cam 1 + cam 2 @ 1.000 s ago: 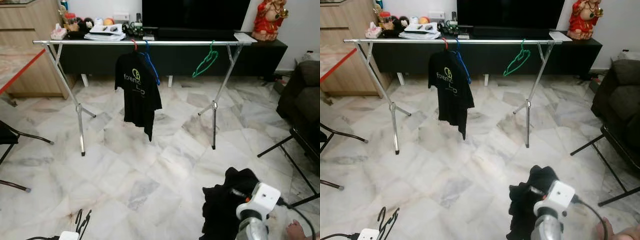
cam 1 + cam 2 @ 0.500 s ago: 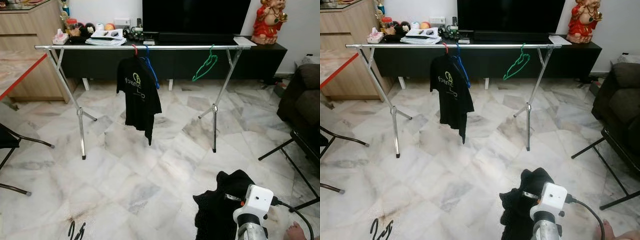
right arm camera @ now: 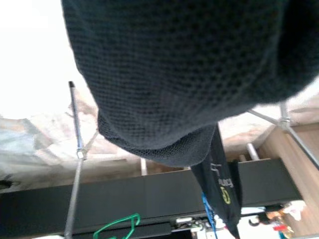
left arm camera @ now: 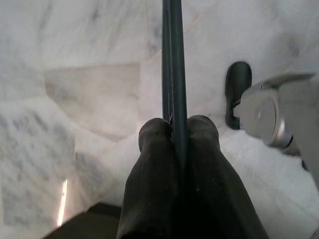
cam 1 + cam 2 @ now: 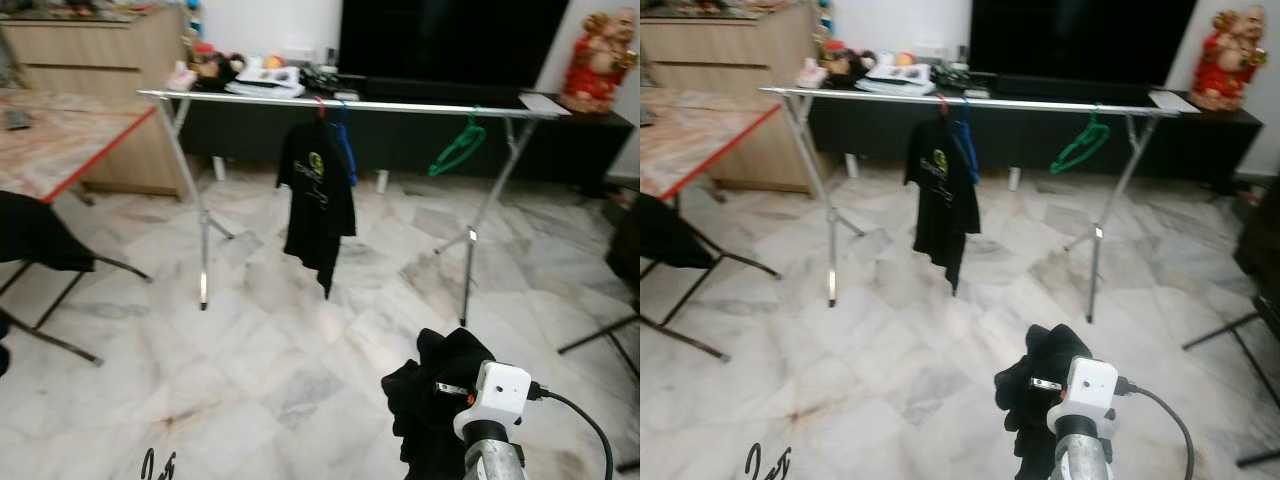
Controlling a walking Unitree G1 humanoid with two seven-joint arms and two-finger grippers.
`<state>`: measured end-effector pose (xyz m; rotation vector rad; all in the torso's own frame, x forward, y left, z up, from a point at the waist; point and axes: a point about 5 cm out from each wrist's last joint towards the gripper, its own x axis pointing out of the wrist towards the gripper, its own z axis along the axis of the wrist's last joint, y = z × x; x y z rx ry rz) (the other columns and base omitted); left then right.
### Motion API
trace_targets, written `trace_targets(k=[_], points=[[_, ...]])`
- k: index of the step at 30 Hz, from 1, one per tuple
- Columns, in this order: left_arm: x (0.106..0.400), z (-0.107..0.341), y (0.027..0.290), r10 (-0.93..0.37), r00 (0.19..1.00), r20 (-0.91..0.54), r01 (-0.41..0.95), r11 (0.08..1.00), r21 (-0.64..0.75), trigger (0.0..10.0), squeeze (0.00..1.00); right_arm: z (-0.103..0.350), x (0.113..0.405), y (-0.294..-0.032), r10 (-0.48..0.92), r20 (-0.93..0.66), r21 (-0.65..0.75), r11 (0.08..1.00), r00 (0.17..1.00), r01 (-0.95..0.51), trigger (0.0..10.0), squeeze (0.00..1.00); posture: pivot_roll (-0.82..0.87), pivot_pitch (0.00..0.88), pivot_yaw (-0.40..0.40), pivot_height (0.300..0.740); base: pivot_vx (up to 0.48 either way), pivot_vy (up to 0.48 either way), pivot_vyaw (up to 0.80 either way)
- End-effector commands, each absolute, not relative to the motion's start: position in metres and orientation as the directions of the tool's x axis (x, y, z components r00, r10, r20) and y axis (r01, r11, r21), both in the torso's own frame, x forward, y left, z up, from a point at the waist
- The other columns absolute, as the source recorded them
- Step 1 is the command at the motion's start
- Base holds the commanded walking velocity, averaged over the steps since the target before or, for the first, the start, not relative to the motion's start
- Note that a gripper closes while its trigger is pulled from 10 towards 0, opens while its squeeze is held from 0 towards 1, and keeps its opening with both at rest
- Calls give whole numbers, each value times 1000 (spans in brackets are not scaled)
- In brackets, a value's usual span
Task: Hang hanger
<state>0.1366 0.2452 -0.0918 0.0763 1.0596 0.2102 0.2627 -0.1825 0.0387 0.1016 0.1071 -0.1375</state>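
Right gripper (image 5: 440, 388) low, buried in a bunched black garment (image 5: 432, 400); finger state can't tell. Black hangers in the left gripper's fingers. Rack (image 5: 340, 103) well ahead. Left gripper (image 4: 173, 130) fingers together.

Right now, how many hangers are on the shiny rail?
3. A red hanger carries the black T-shirt, a bare blue hanger hangs right beside it, and a bare green hanger hangs apart, nearer the rail's right end. The shirt could hide more.
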Motion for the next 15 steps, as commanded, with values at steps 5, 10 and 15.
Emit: trace_targets(k=[5,10,15], points=[[131,-95,243,211,448,-869,-134,977,169,10000,0,52,270,-185,-144,-71,104,983,987,151,10000,0,-83,32,10,740,0,0,0],[134,-93,246,211,451,-867,-129,977,171,10000,0,51,271,-183,-143,-78,95,984,987,150,10000,0,-84,48,12,740,0,192,0],[134,-93,246,209,451,-868,-127,977,169,10000,0,51,271,-181,-137,-82,90,985,987,144,10000,0,-88,54,17,740,0,208,0]])
